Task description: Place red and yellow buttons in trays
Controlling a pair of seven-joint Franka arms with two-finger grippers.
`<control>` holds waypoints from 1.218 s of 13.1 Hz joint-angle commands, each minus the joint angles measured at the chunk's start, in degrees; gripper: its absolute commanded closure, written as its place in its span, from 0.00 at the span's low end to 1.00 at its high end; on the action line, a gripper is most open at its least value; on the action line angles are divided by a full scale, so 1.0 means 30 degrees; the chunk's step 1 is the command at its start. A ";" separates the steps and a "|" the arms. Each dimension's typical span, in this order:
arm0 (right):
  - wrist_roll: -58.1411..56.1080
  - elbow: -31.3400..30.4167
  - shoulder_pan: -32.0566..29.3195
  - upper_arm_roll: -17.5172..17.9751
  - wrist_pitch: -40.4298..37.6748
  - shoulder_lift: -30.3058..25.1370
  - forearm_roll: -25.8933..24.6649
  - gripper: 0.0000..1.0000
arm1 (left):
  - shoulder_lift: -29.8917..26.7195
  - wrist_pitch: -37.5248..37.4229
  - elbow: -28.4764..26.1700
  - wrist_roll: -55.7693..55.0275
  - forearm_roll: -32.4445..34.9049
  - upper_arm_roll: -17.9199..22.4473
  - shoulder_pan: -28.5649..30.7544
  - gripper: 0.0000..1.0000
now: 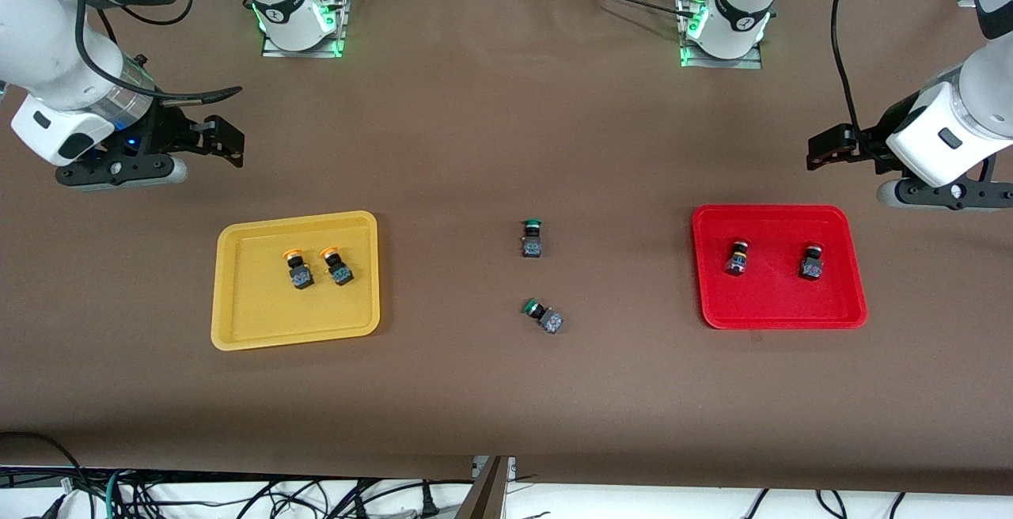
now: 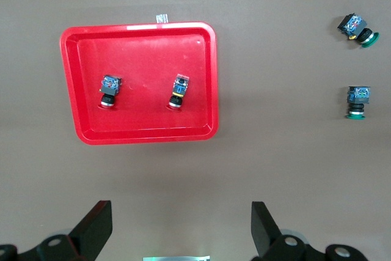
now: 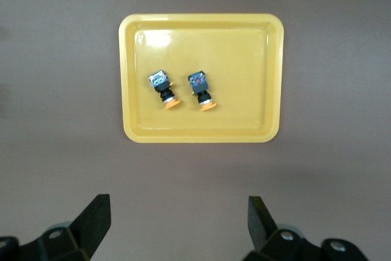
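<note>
Two yellow-capped buttons [image 1: 297,269] [image 1: 337,265] lie side by side in the yellow tray [image 1: 237,321] toward the right arm's end of the table. Two red-capped buttons [image 1: 737,257] [image 1: 810,261] lie apart in the red tray [image 1: 779,317] toward the left arm's end. My right gripper [image 1: 207,139] hangs open and empty over bare table beside the yellow tray [image 3: 201,136]. My left gripper [image 1: 831,151] hangs open and empty over bare table beside the red tray [image 2: 140,139]. Each wrist view shows its own gripper [image 2: 182,224] [image 3: 179,218] with nothing between the fingers.
Two green-capped switches [image 1: 532,238] [image 1: 543,316] lie on the brown table between the trays, one nearer the front camera than the other. Both arm bases [image 1: 297,9] [image 1: 724,24] stand along the table's edge farthest from the front camera.
</note>
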 commanded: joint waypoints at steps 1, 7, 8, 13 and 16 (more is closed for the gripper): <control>-0.0081 0.1292 -0.0360 0.0246 -0.0292 0.0458 -0.0363 0.01 | 0.0294 -0.0389 0.0657 -0.0055 0.0020 0.0050 -0.0068 0.00; 0.0270 0.1440 -0.0185 0.0305 -0.0938 0.0605 -0.0189 0.01 | 0.0294 -0.0360 0.0657 -0.0055 0.0020 0.0050 -0.0069 0.00; 0.0270 0.1440 -0.0214 0.0276 -0.0967 0.0605 -0.0189 0.01 | 0.0294 -0.0360 0.0657 -0.0026 0.0020 0.0050 -0.0040 0.00; 0.0329 0.1440 -0.0272 0.0275 -0.0938 0.0605 -0.0130 0.01 | 0.0294 -0.0389 0.0657 -0.0026 0.0020 0.0050 -0.0069 0.00; 0.0329 0.1440 -0.0273 0.0275 -0.0967 0.0605 -0.0101 0.01 | 0.0294 -0.0360 0.0657 -0.0055 0.0020 0.0050 -0.0069 0.00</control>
